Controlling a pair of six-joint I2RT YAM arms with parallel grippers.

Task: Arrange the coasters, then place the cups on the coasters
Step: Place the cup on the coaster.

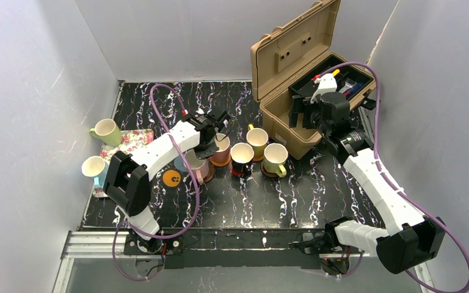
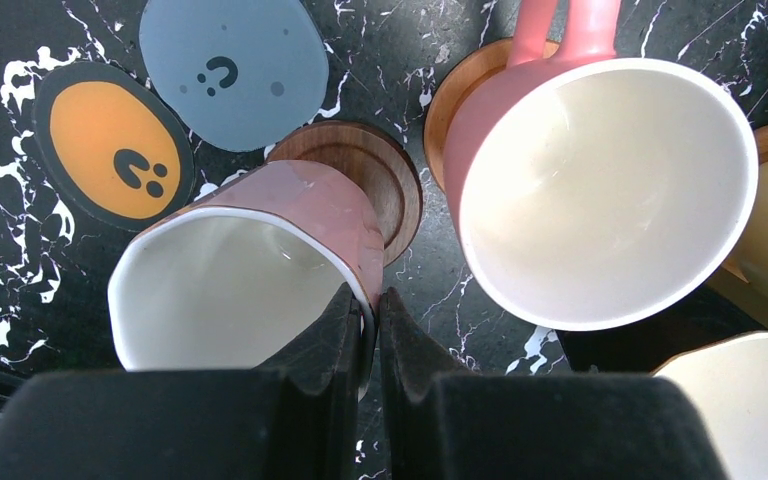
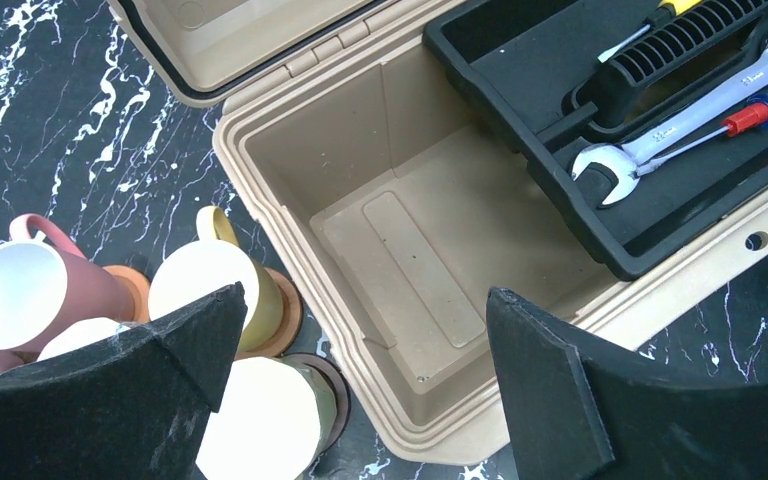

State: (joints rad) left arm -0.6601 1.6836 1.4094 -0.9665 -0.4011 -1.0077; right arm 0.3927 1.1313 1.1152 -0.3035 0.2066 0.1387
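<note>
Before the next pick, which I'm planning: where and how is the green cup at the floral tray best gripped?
Probably its rim wall, from above, one pincer finger inside the green cup, on the side opposite the handle: it stands upright, mouth open, handle pointing left.

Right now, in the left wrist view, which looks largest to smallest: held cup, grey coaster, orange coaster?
1. held cup, but nearest the camera.
2-3. grey coaster and orange coaster look alike.
</note>
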